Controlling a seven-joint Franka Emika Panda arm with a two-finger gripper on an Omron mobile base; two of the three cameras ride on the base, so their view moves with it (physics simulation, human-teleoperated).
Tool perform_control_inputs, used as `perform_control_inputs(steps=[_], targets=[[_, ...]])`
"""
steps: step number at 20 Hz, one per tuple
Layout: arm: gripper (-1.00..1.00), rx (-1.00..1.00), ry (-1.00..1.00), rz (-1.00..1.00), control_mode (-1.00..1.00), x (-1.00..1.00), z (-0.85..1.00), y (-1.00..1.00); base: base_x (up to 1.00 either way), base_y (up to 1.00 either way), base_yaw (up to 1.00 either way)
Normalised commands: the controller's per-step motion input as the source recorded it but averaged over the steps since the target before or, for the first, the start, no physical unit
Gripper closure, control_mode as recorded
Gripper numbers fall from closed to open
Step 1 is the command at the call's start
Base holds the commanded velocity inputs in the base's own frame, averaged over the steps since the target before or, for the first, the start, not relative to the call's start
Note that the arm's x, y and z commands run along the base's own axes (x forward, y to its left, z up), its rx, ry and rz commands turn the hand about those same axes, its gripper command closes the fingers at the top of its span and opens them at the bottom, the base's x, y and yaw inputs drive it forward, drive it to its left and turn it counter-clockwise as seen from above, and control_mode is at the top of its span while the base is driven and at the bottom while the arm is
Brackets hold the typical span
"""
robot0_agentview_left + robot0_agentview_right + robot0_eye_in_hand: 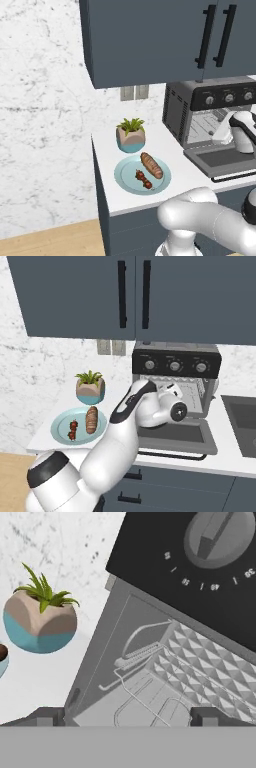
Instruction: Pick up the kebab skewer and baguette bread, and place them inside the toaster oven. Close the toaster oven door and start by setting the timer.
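Gripper (pixel 128 717) is spread wide, empty, facing the toaster oven (pixel 175 383) cavity. Skewer (pixel 144 179) and bread (pixel 151 165) lie on the plate (pixel 125 177), at 9 o'clock from the oven. Risk: swinging toward the plate may clip the lowered door (pixel 172 437) or plant (pixel 131 135).

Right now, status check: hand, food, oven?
Hand open, empty, at the toaster oven mouth. Kebab skewer and baguette bread on the plate. Toaster oven door down. Potted plant behind plate, not blocking.
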Motion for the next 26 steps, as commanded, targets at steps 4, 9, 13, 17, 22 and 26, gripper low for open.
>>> perform_control_inputs(steps=[4, 9, 13, 17, 22, 26], targets=[[-1.00, 0.00, -0.09, 0.00, -1.00, 0.31, -0.08, -0.04, 0.00, 0.00, 0.00], [-1.00, -0.01, -0.01, 0.00, -1.00, 0.10, -0.12, -0.16, 0.00, 0.00, 0.00], [-1.00, -0.01, 0.00, 0.00, -1.00, 0.21, -0.03, -0.27, 0.00, 0.00, 0.00], [-1.00, -0.04, 0.00, -0.02, -1.00, 0.25, -0.09, -0.21, 0.00, 0.00, 0.00], [-1.00, -0.06, 0.00, -0.03, -1.00, 0.24, -0.24, -0.14, 0.00, 0.00, 0.00], [-1.00, -0.06, 0.00, -0.04, -1.00, 0.34, -0.21, -0.01, 0.00, 0.00, 0.00]])
